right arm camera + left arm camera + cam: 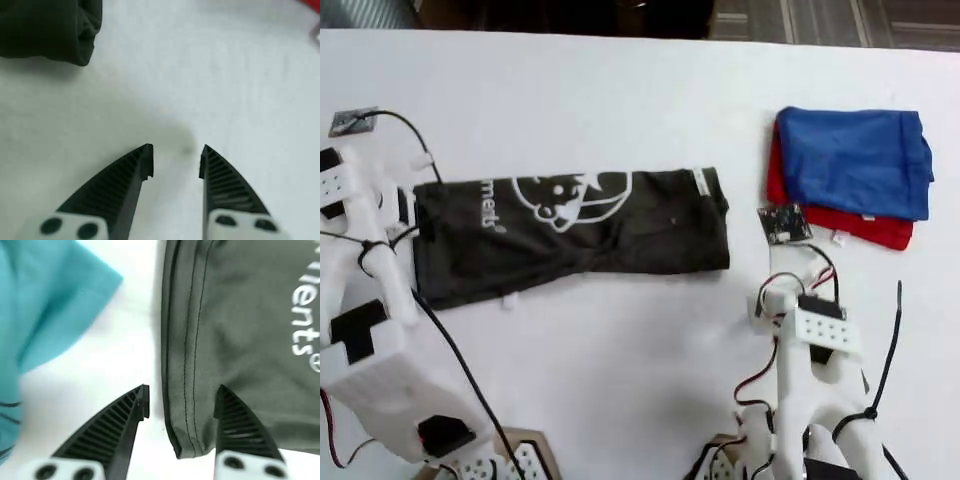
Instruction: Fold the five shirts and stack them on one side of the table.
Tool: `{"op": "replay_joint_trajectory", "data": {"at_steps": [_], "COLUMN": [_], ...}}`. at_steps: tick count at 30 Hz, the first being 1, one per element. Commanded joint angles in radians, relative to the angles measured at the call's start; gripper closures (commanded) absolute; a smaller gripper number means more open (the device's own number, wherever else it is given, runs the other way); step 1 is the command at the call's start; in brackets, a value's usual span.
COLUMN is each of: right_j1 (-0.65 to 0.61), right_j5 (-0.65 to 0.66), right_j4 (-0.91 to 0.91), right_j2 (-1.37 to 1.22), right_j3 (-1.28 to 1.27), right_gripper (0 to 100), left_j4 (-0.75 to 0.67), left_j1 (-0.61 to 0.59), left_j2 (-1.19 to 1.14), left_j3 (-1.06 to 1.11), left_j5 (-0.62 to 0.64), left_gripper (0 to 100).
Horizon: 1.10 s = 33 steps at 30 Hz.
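A black shirt (570, 232) with a white print lies folded into a long strip left of the table's middle. My left gripper (182, 402) is open at the strip's left end, its fingers straddling the stitched hem of the black shirt (235, 340), one finger over the cloth and one over bare table. A teal shirt (45, 305) lies just beyond that end. At the right, a folded blue shirt (855, 160) rests on a folded red shirt (865, 225). My right gripper (176, 160) hangs open over bare table, with a corner of the black shirt (50, 30) ahead of it.
The left arm (365, 300) stands along the table's left edge and the right arm (815, 330) at the front right, both trailing cables. The white table (620, 100) stretches bare behind the shirts and in front of the black one.
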<state>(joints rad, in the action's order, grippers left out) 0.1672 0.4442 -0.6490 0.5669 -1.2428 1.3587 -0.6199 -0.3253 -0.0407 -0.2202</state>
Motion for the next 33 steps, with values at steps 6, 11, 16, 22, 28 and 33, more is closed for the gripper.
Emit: {"op": "replay_joint_trajectory", "data": {"at_steps": [6,11,16,22,28,33], "right_j1": [0.013,0.012,0.010,0.010,0.012,0.012], "right_j5": [0.008,0.008,0.008,0.002,0.002,0.002], "right_j4": [0.045,0.047,0.047,0.047,0.047,0.047], "right_j2": [0.038,0.038,0.038,0.036,0.036,0.036], "right_j3": [-0.011,-0.012,-0.012,-0.012,-0.012,-0.012], "right_gripper": [85.4,85.4,85.4,85.4,85.4,85.4], "left_j4": [-0.018,0.051,0.186,0.419,0.425,0.425], "left_j1": [-0.011,-0.005,0.035,0.141,0.160,0.104], "left_j2": [-0.252,-0.382,-0.503,-0.623,-0.694,-0.687], "left_j3": [-0.159,-0.303,-0.464,-0.676,-0.693,-0.697], "left_j5": [0.052,0.107,0.106,0.101,0.051,0.049], "left_gripper": [77,76,77,78,96,97]}}
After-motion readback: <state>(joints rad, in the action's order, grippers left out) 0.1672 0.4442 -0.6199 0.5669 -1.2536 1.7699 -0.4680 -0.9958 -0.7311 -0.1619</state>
